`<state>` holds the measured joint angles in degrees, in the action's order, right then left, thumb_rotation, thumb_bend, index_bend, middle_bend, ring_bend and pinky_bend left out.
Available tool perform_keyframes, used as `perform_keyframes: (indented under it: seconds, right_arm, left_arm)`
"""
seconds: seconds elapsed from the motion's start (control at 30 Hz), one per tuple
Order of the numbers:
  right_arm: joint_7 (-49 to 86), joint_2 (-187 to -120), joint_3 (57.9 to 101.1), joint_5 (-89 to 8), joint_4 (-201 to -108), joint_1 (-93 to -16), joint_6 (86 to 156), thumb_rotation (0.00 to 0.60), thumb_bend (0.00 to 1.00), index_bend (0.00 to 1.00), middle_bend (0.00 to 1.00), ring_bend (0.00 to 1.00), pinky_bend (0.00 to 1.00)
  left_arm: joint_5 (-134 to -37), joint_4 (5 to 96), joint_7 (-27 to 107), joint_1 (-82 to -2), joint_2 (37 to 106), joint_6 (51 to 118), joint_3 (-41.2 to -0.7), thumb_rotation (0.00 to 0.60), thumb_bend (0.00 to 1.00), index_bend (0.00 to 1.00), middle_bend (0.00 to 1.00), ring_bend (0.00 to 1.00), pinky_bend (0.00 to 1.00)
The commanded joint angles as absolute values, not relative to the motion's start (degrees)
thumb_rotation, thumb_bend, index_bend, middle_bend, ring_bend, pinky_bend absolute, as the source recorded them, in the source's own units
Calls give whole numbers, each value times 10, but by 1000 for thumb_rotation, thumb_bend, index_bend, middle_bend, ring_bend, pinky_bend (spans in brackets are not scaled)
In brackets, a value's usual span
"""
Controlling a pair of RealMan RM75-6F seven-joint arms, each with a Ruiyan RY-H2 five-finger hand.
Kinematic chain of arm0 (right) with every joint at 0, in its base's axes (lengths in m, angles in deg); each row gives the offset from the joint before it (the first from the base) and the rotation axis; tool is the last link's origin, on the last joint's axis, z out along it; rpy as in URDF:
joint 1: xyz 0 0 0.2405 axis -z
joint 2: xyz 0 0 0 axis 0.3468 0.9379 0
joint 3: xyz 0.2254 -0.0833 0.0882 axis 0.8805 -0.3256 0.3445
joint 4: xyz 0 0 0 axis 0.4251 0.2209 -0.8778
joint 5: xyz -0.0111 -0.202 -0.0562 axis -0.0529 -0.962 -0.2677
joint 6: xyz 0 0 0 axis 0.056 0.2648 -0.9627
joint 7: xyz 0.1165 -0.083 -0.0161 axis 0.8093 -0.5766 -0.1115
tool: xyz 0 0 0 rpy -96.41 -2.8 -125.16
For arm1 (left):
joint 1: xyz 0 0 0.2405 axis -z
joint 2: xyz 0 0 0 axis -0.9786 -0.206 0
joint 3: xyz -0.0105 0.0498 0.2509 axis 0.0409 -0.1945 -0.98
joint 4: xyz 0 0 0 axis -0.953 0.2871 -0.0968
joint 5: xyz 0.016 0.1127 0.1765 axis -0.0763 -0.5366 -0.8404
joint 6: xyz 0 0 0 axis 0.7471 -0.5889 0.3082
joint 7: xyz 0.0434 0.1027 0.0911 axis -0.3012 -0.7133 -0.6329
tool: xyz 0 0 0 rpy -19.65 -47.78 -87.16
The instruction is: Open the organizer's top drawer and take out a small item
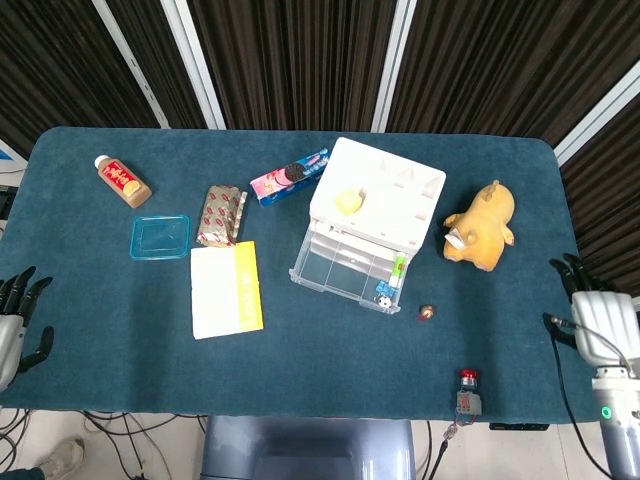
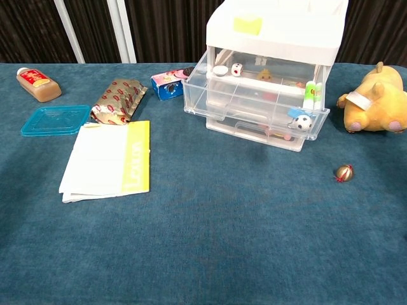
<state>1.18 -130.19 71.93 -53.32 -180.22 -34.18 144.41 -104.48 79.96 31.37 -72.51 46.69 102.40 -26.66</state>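
The white organizer [image 1: 378, 205] [image 2: 275, 38] stands mid-table with its clear top drawer [image 1: 350, 268] [image 2: 257, 95] pulled out, small items inside. A small gold and red ball [image 1: 427, 313] [image 2: 344, 172] lies on the cloth just right of the drawer's front. My right hand [image 1: 598, 312] hangs off the table's right edge, fingers apart, holding nothing. My left hand [image 1: 14, 325] is at the left edge of the head view, fingers spread and empty. Neither hand shows in the chest view.
A yellow plush toy [image 1: 480, 225] [image 2: 375, 100] lies right of the organizer. A white and yellow booklet [image 1: 226, 289], teal lid [image 1: 160, 236], snack packet [image 1: 221, 214], cookie pack [image 1: 288, 176] and brown bottle [image 1: 122, 181] lie to the left. A red button box [image 1: 468, 392] sits at the front edge.
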Motion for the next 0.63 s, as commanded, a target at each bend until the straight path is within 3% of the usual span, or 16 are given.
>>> perform_keyframes:
  seconds: [0.03,0.3,0.63]
  right_arm:
    - [37,-1337,696,-586,-1773,-311,1476,600,236,177,151,354,397]
    - [48,-1381,665,-639,-1738,-289,1468,600,224,160,140,327,362]
    - [33,-1407,674,-663,-1722,-277,1478,600,225,146,124,310,352]
  left_arm:
    - [-1045,800,316,-725,466,1024,-266,600,473,100,0,0,0]
    - [-1055,802,321,-725,464,1026,-268,600,474,100,0,0,0]
    - [-1063,802,317,-725,463,1030,-269,600,474,99,0,0,0]
